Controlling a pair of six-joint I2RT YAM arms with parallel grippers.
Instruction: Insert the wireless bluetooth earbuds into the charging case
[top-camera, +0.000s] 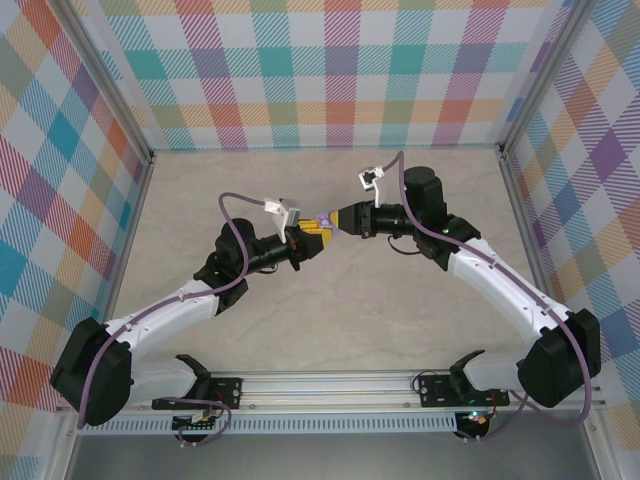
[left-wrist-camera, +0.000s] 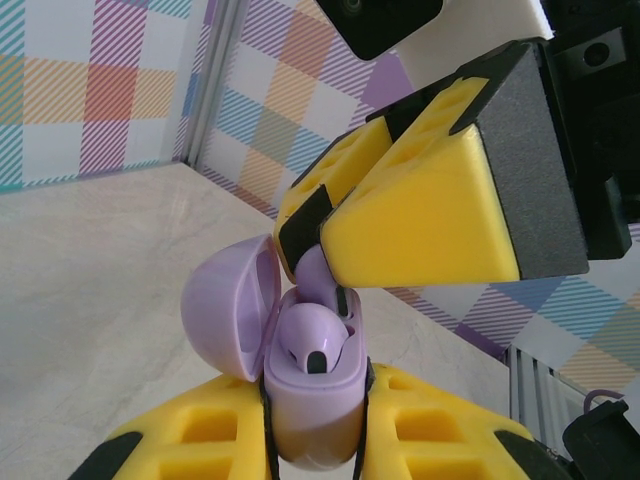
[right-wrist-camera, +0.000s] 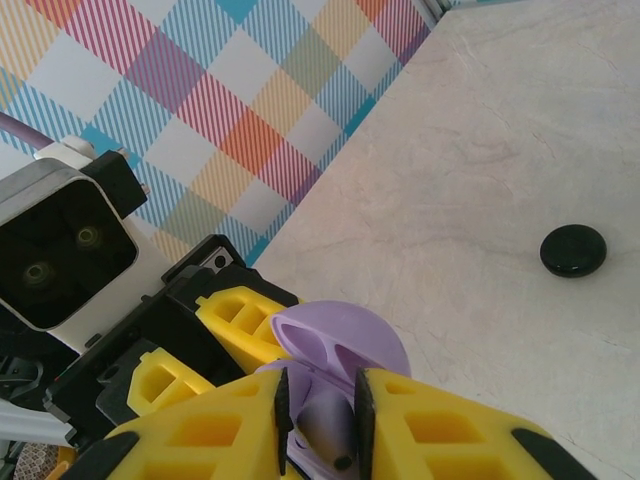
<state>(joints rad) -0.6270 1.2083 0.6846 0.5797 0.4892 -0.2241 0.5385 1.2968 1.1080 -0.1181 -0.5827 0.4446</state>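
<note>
My left gripper (left-wrist-camera: 315, 425) is shut on the lavender charging case (left-wrist-camera: 310, 400), held upright above the table with its hinged lid (left-wrist-camera: 225, 310) swung open to the left. One lavender earbud (left-wrist-camera: 315, 340) with a black tip sits in a slot of the case. My right gripper (right-wrist-camera: 320, 415) is shut on the second earbud (right-wrist-camera: 330, 425), its end down in the case's other slot beside the open lid (right-wrist-camera: 345, 345). In the top view both grippers (top-camera: 305, 240) (top-camera: 337, 222) meet mid-table at the case (top-camera: 322, 226).
A round black disc (right-wrist-camera: 573, 250) lies on the beige table (right-wrist-camera: 480, 150), apart from the grippers. Checked walls (top-camera: 320, 70) close in the table on three sides. The right gripper's yellow fingers (left-wrist-camera: 430, 210) hang close over the case.
</note>
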